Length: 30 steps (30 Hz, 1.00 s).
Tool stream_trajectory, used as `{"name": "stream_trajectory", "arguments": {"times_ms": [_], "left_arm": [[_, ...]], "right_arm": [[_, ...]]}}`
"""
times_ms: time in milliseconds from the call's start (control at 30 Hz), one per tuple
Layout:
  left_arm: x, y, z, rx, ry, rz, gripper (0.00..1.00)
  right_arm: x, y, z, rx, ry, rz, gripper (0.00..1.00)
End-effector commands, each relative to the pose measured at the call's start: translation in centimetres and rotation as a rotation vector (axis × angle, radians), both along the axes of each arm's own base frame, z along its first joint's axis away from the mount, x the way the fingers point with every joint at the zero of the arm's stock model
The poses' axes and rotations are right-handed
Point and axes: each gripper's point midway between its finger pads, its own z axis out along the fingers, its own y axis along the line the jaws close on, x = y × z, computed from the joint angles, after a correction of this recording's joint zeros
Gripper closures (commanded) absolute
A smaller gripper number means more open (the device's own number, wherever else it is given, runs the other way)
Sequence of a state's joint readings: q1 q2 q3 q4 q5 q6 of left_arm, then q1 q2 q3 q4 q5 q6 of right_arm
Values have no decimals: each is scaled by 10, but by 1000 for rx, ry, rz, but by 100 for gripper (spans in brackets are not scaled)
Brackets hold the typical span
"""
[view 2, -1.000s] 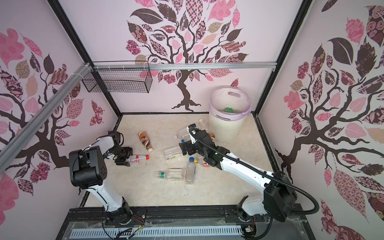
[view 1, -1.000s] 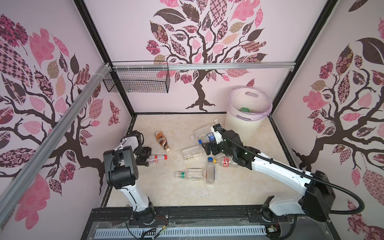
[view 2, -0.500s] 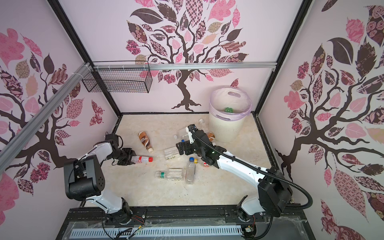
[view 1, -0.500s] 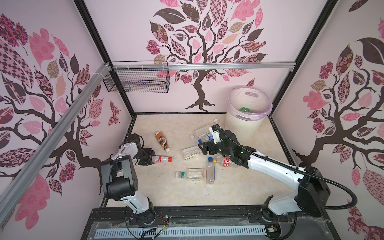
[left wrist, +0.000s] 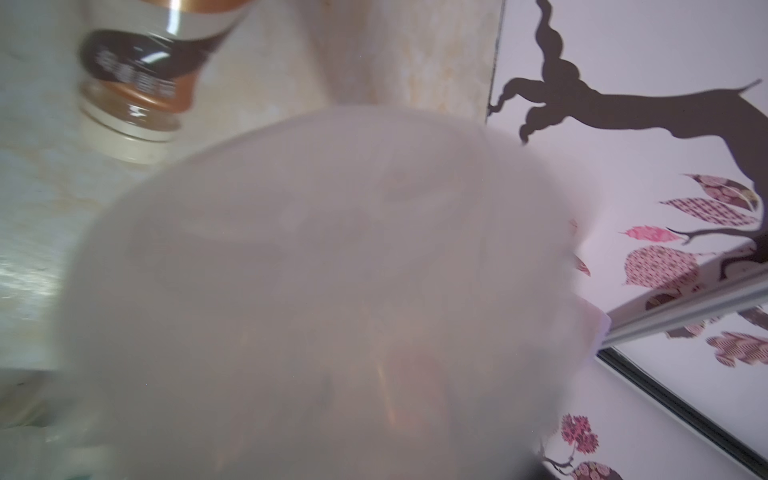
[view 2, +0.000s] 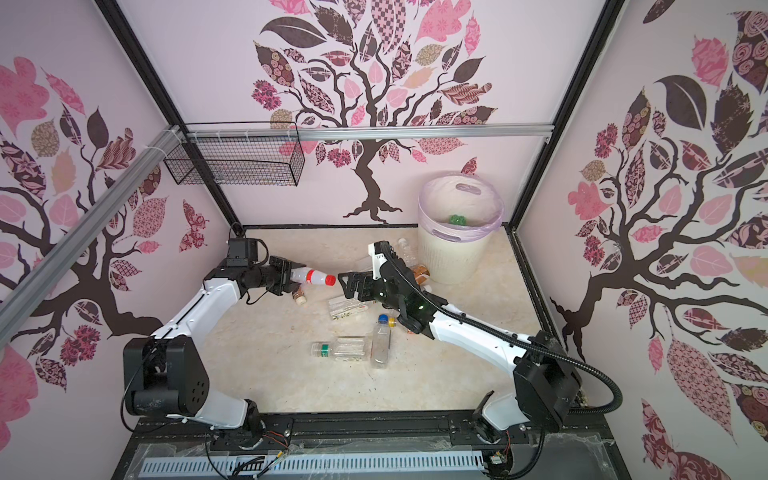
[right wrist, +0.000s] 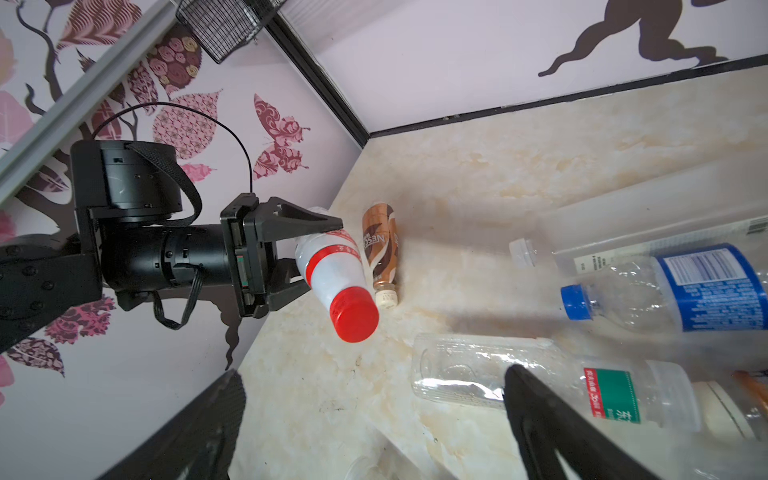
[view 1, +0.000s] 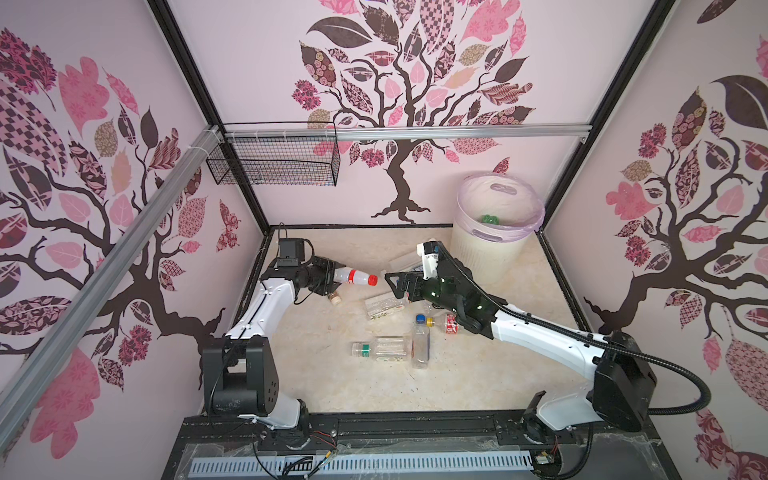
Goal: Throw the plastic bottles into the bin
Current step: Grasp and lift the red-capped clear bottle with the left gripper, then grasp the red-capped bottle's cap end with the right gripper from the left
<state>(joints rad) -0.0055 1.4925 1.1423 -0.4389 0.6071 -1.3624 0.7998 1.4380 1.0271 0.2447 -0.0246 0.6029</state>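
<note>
Your left gripper (right wrist: 320, 255) clamps the red-capped bottle (view 1: 353, 276) by its base, clear of the floor (view 1: 374, 386); your right gripper (view 1: 391, 284) sits just beside its cap (view 1: 372, 280), jaws spread wide.

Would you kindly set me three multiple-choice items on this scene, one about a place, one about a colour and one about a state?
1. Where does the bin stand?
A. far right corner
B. near left corner
C. the middle

2. What colour is the cap of the bottle held by the left hand?
A. blue
B. red
C. green

3. How is the right hand?
A. shut on a bottle
B. open and empty
C. out of view

Answers:
1 A: both top views show it at the far right.
2 B: the right wrist view shows it red.
3 B: its jaws stand apart with nothing between them.
</note>
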Motion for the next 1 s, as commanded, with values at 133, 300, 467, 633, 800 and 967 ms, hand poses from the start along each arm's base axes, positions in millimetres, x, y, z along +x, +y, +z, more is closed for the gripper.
{"name": "stream_trajectory", "arguments": {"times_ms": [133, 300, 467, 633, 800, 967], "left_arm": [[30, -13, 90, -117, -251, 51, 48], [21, -30, 106, -142, -281, 32, 48], [13, -43, 118, -172, -298, 17, 47], [5, -54, 122, -190, -294, 2, 47], [-1, -60, 118, -214, -281, 4, 47], [-3, -59, 115, -220, -271, 12, 47]], "right_arm": [[12, 1, 53, 121, -44, -70, 1], [17, 10, 62, 167, -48, -62, 1], [23, 24, 64, 159, -62, -64, 7], [29, 31, 64, 158, -84, -90, 16], [29, 35, 68, 176, -119, -101, 22], [28, 34, 78, 214, -173, -115, 31]]}}
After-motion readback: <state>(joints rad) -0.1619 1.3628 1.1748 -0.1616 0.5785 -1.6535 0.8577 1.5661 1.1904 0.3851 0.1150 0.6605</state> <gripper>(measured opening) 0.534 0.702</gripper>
